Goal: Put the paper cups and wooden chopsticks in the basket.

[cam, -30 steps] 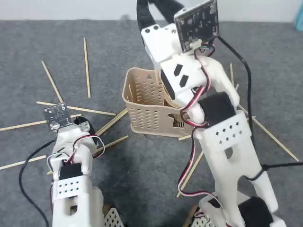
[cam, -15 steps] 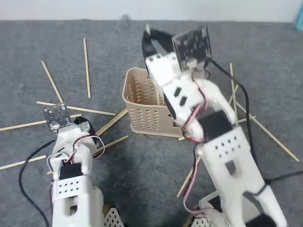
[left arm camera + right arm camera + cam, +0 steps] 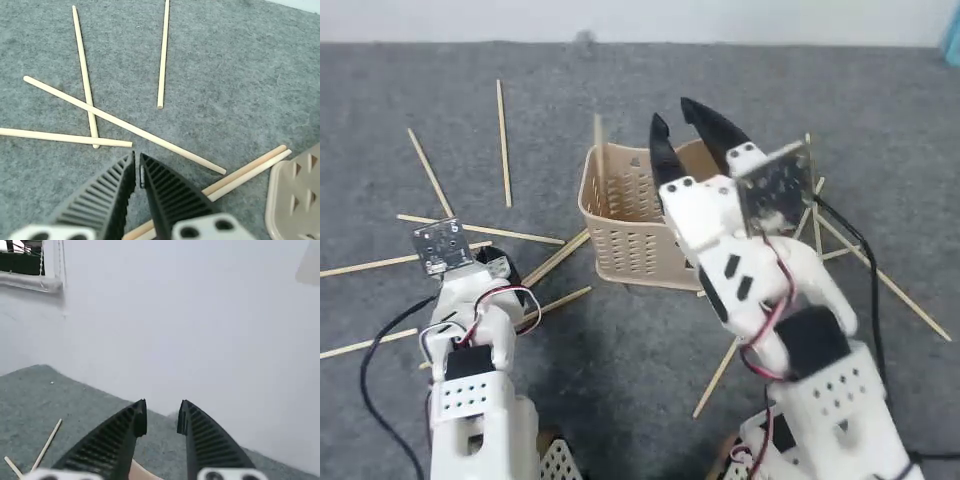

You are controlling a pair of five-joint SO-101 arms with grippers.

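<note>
Right end effector (image 3: pixel 671 112) gapes open and empty above the basket (image 3: pixel 625 240) at frame centre. Left end effector (image 3: pixel 137 157) is closed and empty, over scattered chopsticks (image 3: pixel 125 127).

The white right arm (image 3: pixel 790 330) stands raised, its black-fingered right gripper (image 3: pixel 672 112) tilted upward, jaws parted and empty. The white left arm (image 3: pixel 470 340) sits low by the table's left edge, its black-fingered left gripper (image 3: pixel 137 159) pinched closed and pointing down.

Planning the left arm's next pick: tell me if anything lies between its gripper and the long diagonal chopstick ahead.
Yes: the end of another chopstick lies between the left gripper and the long chopstick.
</note>
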